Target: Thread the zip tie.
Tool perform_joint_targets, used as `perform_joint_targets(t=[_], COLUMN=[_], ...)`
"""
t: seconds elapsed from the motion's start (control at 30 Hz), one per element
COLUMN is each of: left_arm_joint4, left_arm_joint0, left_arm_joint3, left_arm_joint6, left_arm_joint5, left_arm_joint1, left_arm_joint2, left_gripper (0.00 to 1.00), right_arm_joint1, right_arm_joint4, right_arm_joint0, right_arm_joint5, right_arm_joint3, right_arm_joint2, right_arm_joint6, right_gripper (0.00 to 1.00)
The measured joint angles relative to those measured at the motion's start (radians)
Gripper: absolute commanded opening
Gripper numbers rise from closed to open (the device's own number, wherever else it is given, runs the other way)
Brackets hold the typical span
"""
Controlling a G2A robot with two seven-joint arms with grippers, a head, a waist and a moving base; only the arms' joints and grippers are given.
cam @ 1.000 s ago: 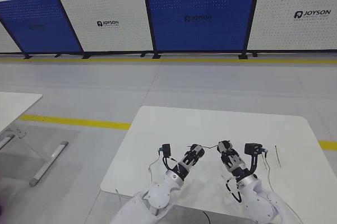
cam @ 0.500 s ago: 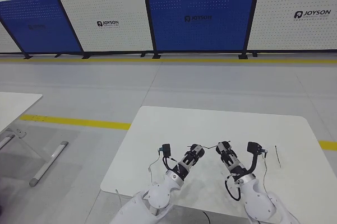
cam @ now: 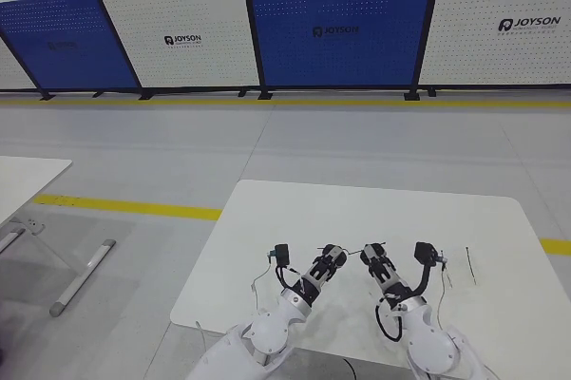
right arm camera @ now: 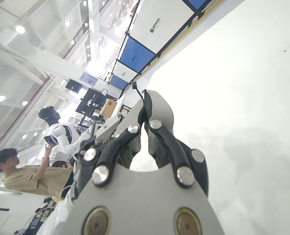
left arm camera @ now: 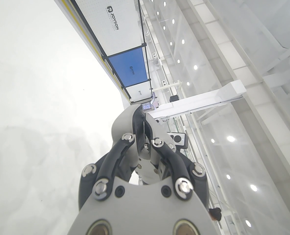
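Over the near middle of the white table (cam: 361, 204), my two grippers face each other tip to tip. The left gripper (cam: 334, 253) is shut on a thin black zip tie (cam: 353, 251) that bridges the short gap to the right gripper (cam: 371, 252). In the left wrist view a fine strand of the zip tie (left arm camera: 144, 129) runs between the closed pads of the left gripper (left arm camera: 143, 110). In the right wrist view the right gripper (right arm camera: 145, 97) is shut on the zip tie (right arm camera: 134, 85), whose small square end sticks out past the fingertips.
Another black zip tie (cam: 471, 265) lies flat on the table to the right of the right arm. The table's near edge is just below both arms. A second white table (cam: 9, 180) stands far to the left, across open floor.
The right arm has shifted a little to the left, bringing its gripper closer to the left gripper. The left arm has stayed put.
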Motion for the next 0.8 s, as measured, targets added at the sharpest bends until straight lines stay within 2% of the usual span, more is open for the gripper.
perform_joint_targets(t=[0.1, 0.3, 0.57, 0.8], left_arm_joint4=[0.000, 0.000, 0.024, -0.107], left_arm_joint0=[0.000, 0.000, -0.004, 0.000], left_arm_joint3=[0.000, 0.000, 0.007, -0.001], left_arm_joint6=[0.000, 0.000, 0.004, -0.107], left_arm_joint5=[0.000, 0.000, 0.008, -0.025], left_arm_joint1=[0.000, 0.000, -0.005, -0.007], left_arm_joint2=[0.000, 0.000, 0.003, -0.009], left_gripper=[0.00, 0.00, 0.00, 0.00], right_arm_joint1=[-0.004, -0.005, -0.005, -0.009], right_arm_joint4=[-0.001, -0.045, -0.034, 0.046], right_arm_joint0=[0.001, -0.001, -0.005, -0.007], right_arm_joint5=[0.009, -0.015, -0.017, -0.035], right_arm_joint3=[0.000, 0.000, -0.001, -0.002], right_arm_joint2=[-0.001, 0.000, 0.002, 0.017], right_arm_joint6=[-0.013, -0.007, -0.002, 0.062], right_gripper=[0.00, 0.00, 0.00, 0.00])
